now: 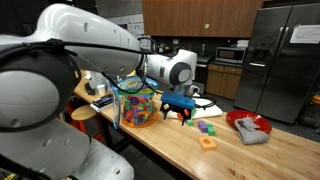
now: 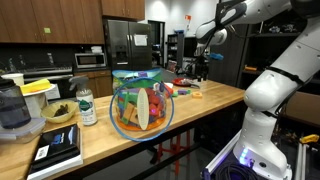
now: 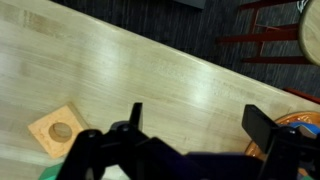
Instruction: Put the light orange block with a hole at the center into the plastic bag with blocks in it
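The gripper is seen open and empty; the off-centre light orange block could be knocked aside.

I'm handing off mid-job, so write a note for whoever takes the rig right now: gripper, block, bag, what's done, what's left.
Gripper: open, empty, above the table beside the bag.
Light orange block: flat on the table, outside the jaws, off to one side in the wrist view.
Plastic bag: upright on the table, blocks inside.
Done: nothing picked up yet.
Left: grasp the block, carry it to the bag, drop it in.
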Motion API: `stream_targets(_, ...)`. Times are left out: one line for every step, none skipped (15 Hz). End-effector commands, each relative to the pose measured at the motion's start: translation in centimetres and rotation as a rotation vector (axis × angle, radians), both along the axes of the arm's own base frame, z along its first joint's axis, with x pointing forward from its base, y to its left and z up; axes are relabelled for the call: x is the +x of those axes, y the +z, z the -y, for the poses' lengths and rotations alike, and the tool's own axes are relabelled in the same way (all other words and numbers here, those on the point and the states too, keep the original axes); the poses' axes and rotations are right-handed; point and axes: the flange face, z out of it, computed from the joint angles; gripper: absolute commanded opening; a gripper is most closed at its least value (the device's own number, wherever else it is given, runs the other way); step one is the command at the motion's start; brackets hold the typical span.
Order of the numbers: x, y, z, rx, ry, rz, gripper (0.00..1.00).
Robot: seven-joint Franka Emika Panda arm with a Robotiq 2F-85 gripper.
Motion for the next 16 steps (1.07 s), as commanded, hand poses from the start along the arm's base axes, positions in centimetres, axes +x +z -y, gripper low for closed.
stream_targets(0.8,-0.8,1.4,-0.008,-0.043,0.008,1.00)
stream_targets(1.1,-1.0,1.8,-0.015,-0.055,0.010,1.00)
stream_targets(1.4,-1.4,2.5,-0.022,-0.068,0.012,1.00)
stream_targets(1.7,-1.7,3.2,-0.031,-0.082,0.017,1.00)
stream_targets(2.1,-1.9,4.0,-0.041,-0.101,0.027,1.00)
stream_targets(2.4,-2.0,4.7,-0.048,-0.117,0.036,1.00)
stream_targets(2.9,-2.1,5.7,-0.059,-0.138,0.052,1.00)
stream_targets(3.3,-2.0,6.5,-0.067,-0.156,0.066,1.00)
stream_targets(3.9,-1.8,7.3,-0.077,-0.175,0.081,1.00)
stream_targets(4.4,-1.7,8.1,-0.088,-0.193,0.096,1.00)
stream_targets(5.0,-1.5,8.7,-0.099,-0.206,0.110,1.00)
stream_targets(5.6,-1.4,9.3,-0.109,-0.217,0.123,1.00)
stream_targets(6.1,-1.3,9.8,-0.118,-0.228,0.131,1.00)
stream_targets(6.6,-1.2,10.1,-0.125,-0.235,0.136,1.00)
stream_targets(7.0,-1.2,10.3,-0.131,-0.241,0.137,1.00)
stream_targets(7.3,-1.2,10.5,-0.134,-0.242,0.138,1.00)
